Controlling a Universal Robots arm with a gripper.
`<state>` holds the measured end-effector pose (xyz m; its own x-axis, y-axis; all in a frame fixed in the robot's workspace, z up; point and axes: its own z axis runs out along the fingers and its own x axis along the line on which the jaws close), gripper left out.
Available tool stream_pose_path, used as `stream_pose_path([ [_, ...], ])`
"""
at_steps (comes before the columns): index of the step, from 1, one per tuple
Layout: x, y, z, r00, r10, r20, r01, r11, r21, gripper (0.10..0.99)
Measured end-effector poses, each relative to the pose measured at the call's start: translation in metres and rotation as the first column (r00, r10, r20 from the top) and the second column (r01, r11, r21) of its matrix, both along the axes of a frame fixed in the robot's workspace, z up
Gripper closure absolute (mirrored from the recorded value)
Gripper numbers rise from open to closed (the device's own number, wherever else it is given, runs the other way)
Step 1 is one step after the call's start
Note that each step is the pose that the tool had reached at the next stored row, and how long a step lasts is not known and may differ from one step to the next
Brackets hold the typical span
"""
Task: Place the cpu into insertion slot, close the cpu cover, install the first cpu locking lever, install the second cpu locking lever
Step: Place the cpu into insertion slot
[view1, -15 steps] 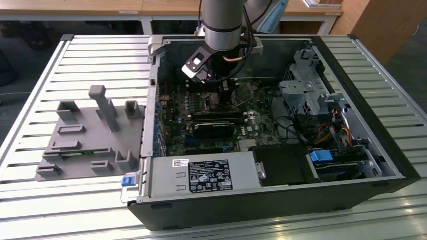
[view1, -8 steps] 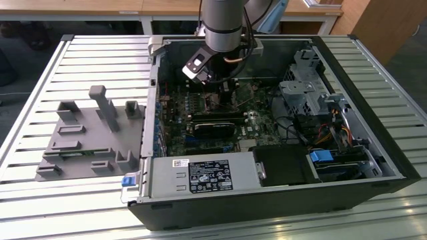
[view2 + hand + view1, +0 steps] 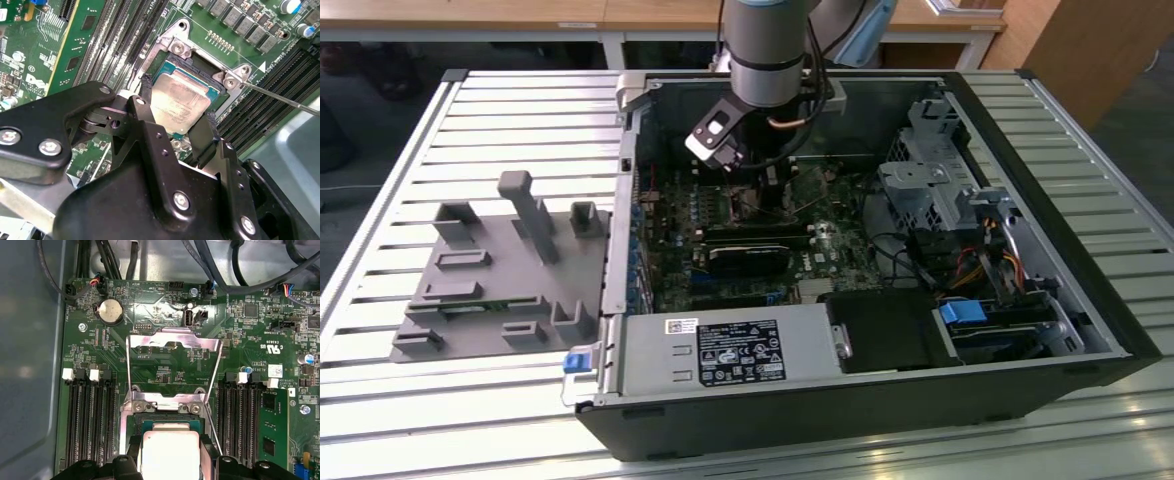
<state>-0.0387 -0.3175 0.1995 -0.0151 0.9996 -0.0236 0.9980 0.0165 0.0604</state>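
My gripper [image 3: 178, 100] clamps the cpu [image 3: 182, 107] by two opposite edges. The chip lies flat over the slot [image 3: 199, 62], in it or just above; I cannot tell which. The cover [image 3: 150, 340] stands swung open beside the slot. The arm [image 3: 767, 50] hangs straight down into the case [image 3: 854, 425], toward its far wall.

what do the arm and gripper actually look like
The arm is a silver-grey tube with a dark ring at the joint, and a small white-and-black box is mounted near its wrist. The gripper is matte black, built of angular linked plates held by silver screws, ending in two narrow black fingers.
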Motion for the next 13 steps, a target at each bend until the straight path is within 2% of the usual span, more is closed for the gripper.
stream_pose_path([
  [13,0.0000,0.0026,-0.0044,1.0000,-0.009,-0.0001,0.009,1.0000,0.000,0.545],
])
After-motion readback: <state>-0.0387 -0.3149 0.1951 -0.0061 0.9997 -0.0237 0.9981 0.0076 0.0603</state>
